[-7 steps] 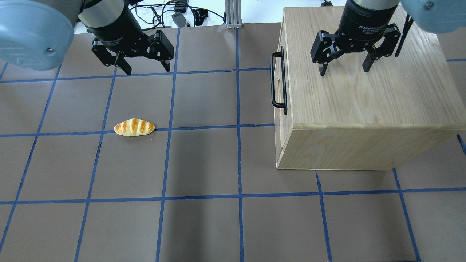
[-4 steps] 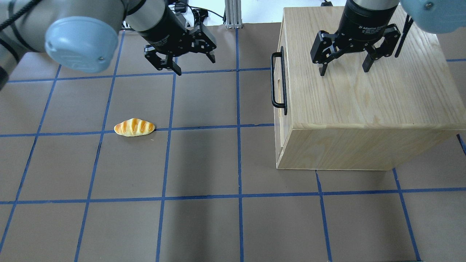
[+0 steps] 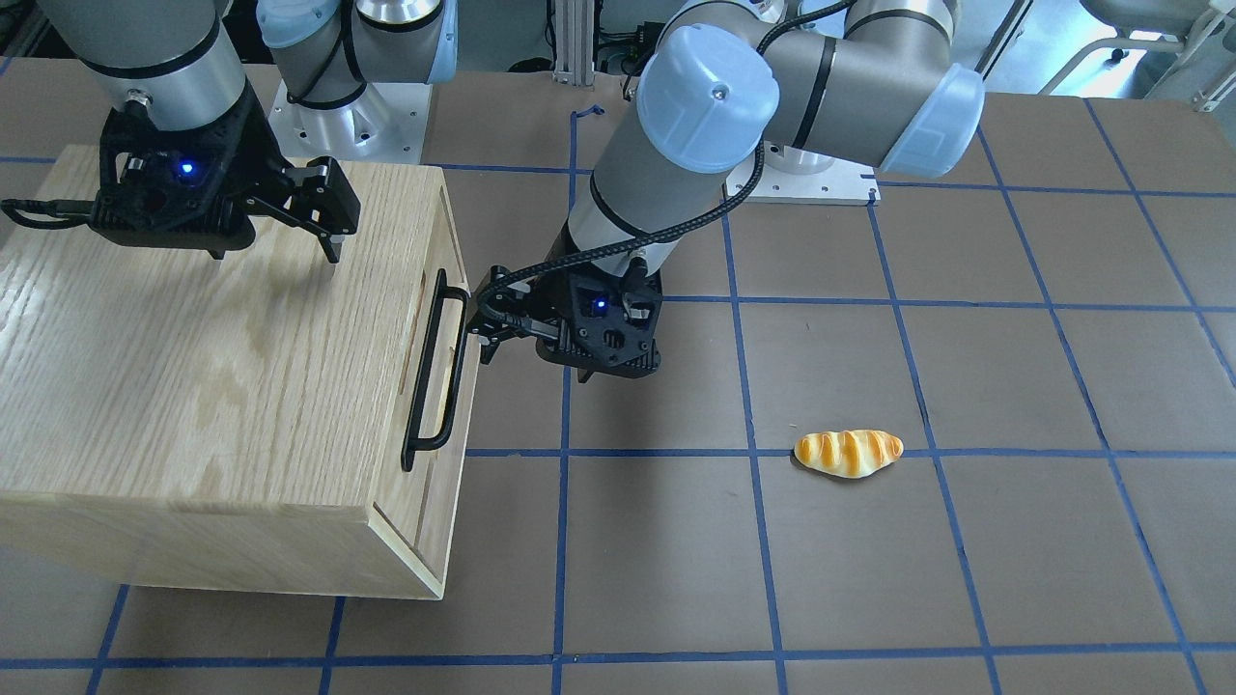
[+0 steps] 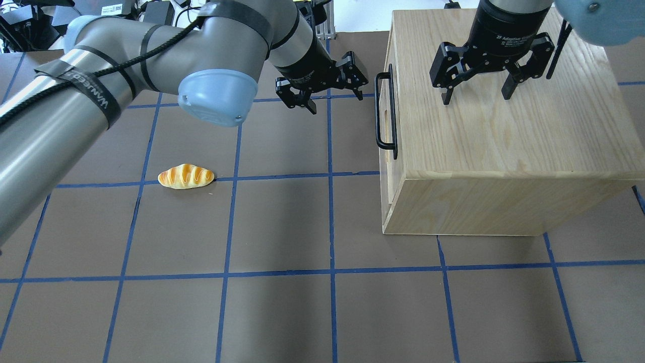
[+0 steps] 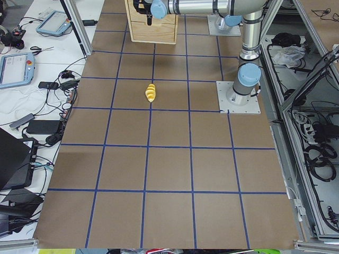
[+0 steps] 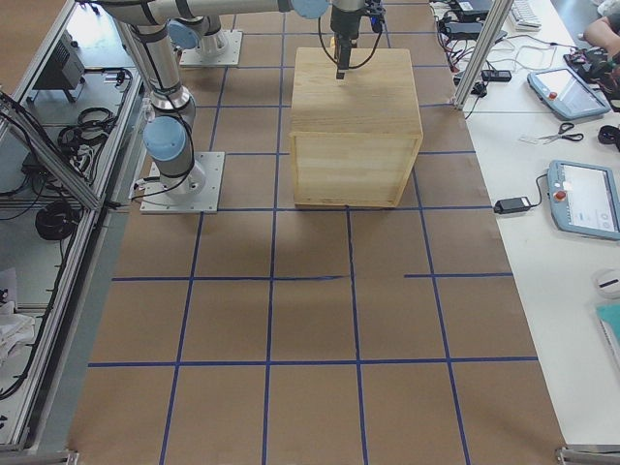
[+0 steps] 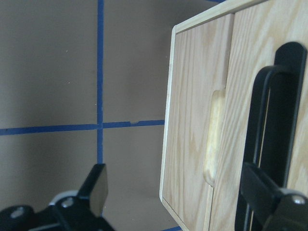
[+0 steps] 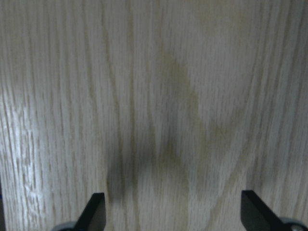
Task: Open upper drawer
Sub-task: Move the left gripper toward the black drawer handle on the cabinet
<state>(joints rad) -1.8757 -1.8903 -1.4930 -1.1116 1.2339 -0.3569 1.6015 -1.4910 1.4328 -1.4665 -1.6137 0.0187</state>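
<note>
Light-wood upper drawer [image 7: 248,57], shut flush, black bar handle [image 4: 377,111], left gripper [image 4: 336,102] brought near it, spread, right gripper [image 4: 476,98] unmoved, spread.

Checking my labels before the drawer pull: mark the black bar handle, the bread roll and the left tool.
black bar handle [image 4: 377,111], overhead view, middle of the long bar.
bread roll [image 4: 186,176], overhead view, centre of its crust.
left tool [image 4: 337,104], overhead view, midway between its fingertips.
</note>
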